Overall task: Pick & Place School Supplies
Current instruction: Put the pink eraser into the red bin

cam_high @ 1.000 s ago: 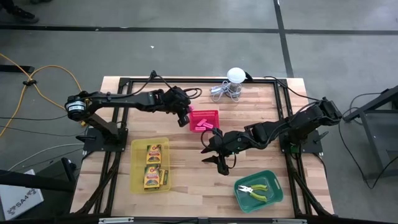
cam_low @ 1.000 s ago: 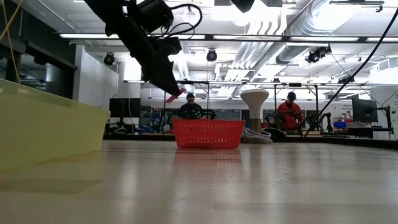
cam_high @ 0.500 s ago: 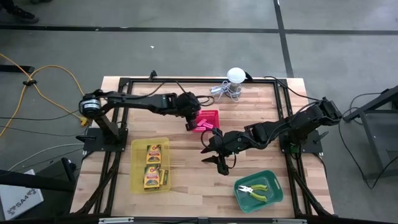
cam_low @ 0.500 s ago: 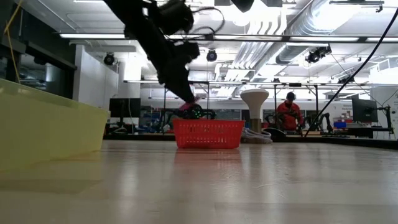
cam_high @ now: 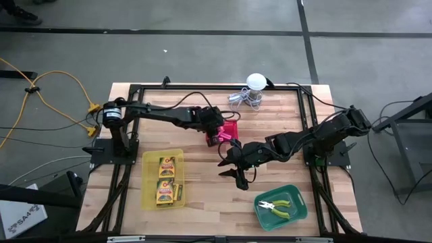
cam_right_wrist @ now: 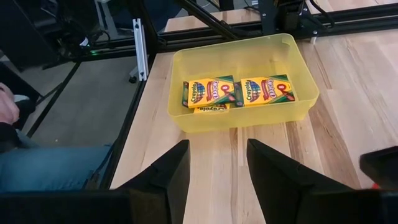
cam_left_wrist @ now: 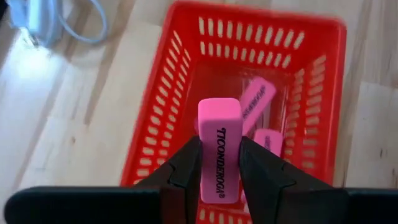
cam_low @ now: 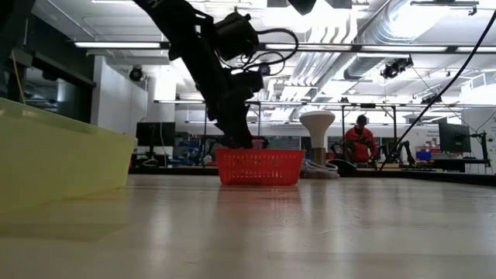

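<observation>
My left gripper (cam_high: 217,128) is shut on a pink eraser (cam_left_wrist: 219,146) printed with black letters, right over the red basket (cam_left_wrist: 261,18). Two more pink erasers (cam_left_wrist: 255,106) lie on the basket's floor. In the low view the gripper (cam_low: 236,133) reaches down to the basket's rim (cam_low: 258,153). My right gripper (cam_high: 233,165) hangs open over the middle of the table with nothing between its fingers (cam_right_wrist: 171,174). Crayon boxes (cam_right_wrist: 239,90) lie flat in the yellow tray (cam_high: 163,177). Pliers (cam_high: 278,206) lie in the green tray (cam_high: 297,214). My left gripper pinches the eraser's two long narrow sides (cam_left_wrist: 208,162) between its two fingers (cam_left_wrist: 186,168), at the end nearer the wrist. The fingers slant down from the table's left and lie along the eraser. The eraser is lifted clear, printed face up, its free end sticking out over the basket.
A white-headed lamp with a coiled white cord (cam_high: 251,91) stands at the table's far edge, behind the basket. Bare wood lies between the yellow tray and the green tray. Black frame rails run along the table's left and right sides. People show in the room beyond.
My left gripper has gone toward the table's right edge and down with the pink eraser, from beside the red basket's left end to right over it, near its rim. The eraser stays in the shut fingers.
</observation>
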You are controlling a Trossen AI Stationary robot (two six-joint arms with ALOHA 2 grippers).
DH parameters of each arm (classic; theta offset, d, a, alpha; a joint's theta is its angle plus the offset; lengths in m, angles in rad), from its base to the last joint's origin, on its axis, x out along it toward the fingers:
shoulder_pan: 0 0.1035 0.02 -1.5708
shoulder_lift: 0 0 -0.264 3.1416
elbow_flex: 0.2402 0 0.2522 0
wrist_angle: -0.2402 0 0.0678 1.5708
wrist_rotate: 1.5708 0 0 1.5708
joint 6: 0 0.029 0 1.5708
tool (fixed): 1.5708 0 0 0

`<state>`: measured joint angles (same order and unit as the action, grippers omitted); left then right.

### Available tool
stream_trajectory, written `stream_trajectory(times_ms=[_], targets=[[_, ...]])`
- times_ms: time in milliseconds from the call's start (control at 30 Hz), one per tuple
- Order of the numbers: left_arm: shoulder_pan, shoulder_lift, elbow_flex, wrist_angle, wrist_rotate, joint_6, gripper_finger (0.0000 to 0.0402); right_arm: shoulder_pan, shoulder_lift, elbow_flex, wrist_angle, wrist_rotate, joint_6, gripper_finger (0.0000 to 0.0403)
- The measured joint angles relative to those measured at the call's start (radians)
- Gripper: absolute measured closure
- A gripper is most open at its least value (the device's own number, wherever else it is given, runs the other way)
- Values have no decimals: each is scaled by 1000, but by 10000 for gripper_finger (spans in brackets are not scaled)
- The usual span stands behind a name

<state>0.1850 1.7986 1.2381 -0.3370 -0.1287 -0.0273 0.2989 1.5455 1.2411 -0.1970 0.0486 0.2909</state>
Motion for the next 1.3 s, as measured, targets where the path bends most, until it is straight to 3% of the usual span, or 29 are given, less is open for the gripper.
stream_trajectory(times_ms=[1300], targets=[[-11,64,0,5,-5,-23,301,0,0,0,21,0,0,254]])
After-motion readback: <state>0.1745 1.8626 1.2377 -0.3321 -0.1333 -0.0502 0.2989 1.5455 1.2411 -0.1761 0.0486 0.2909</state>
